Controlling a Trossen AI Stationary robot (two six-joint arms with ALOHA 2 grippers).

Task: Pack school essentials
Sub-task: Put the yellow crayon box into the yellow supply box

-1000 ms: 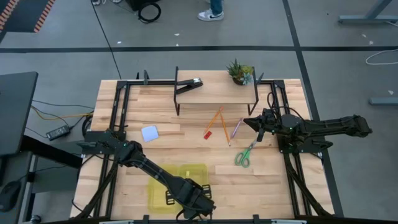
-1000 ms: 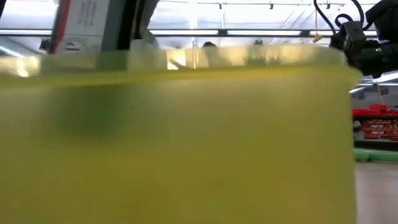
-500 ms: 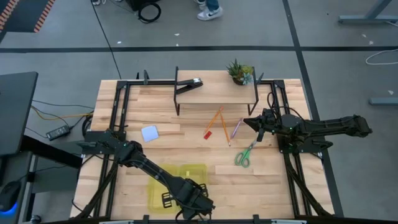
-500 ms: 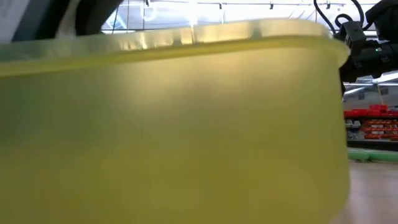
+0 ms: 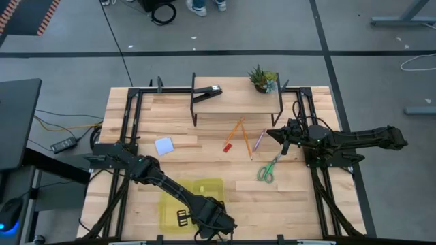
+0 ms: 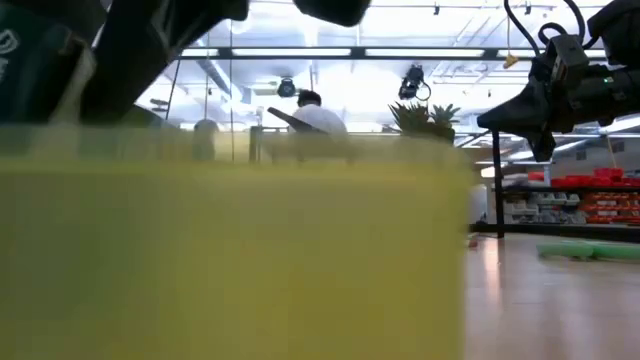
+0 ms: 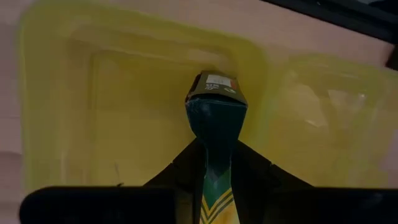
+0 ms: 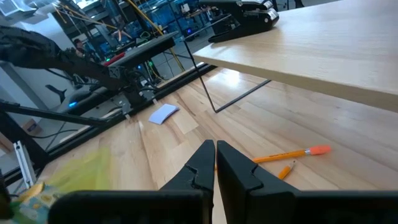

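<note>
I have the left gripper [image 5: 216, 219] down at the near edge of the table [image 5: 225, 112], its jaws pinching the crayon box [image 7: 217, 90], which stands on end between them over the yellow tray [image 5: 178, 203]. In the left wrist view the box sits squarely between the two dark fingers [image 7: 214, 134], its top end pointing at the tray's floor, the tray's raised walls all around it. The right gripper [image 5: 287, 138] hangs above the table on the far right side, jaws pressed together on nothing; the green scissors [image 5: 267, 170] lie just near of it, the pink pencil [image 5: 259, 140] just beside it, and the orange pencil [image 5: 236, 129] and short red piece [image 5: 228, 145] a little further to its left. The pale block [image 5: 163, 145] lies well apart, on the left half of the table. On the raised shelf [image 5: 235, 102] at the back I see the black stapler [image 5: 208, 91] and the potted plant [image 5: 263, 78]. Compared with half a second ago, the tray has slid a little leftward under the left arm, and in the low view its yellow wall [image 6: 230, 260] now stands lower and ends further left, so the room and the right gripper show clear above and beside it.
</note>
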